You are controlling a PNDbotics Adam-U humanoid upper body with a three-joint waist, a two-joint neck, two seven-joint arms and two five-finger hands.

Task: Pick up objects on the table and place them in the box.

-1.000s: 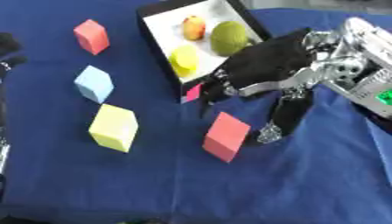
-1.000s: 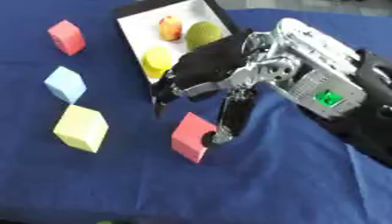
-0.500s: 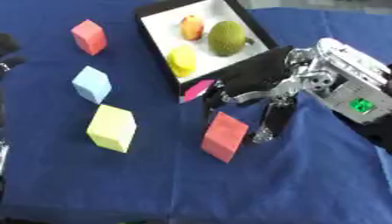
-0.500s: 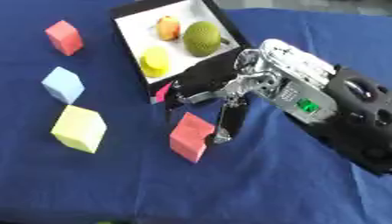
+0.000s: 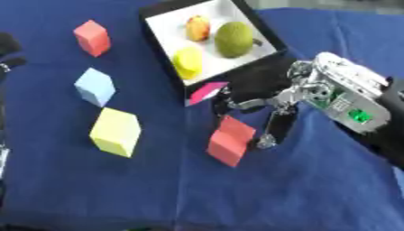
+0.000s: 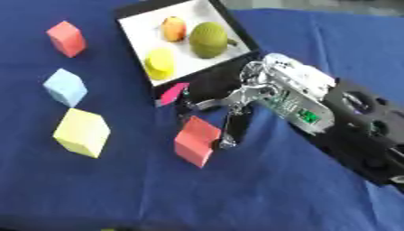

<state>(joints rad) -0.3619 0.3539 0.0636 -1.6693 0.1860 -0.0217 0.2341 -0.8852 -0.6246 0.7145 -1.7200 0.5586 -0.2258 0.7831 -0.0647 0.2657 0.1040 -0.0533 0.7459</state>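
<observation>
We see the right hand over the bench, fingers spread wide astride the red block, holding nothing. The box sits behind. Only the left eye view shows the left hand; its fingers we cannot tell.

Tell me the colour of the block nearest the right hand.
Red; the block shows best in the left eye view, beside the right hand.

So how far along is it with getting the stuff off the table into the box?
Done: three fruit-like pieces lie in the box. In hand: nothing yet; the right hand hangs open by the red block. Left: that block, the yellow cube, the light blue cube and the far red cube.
</observation>
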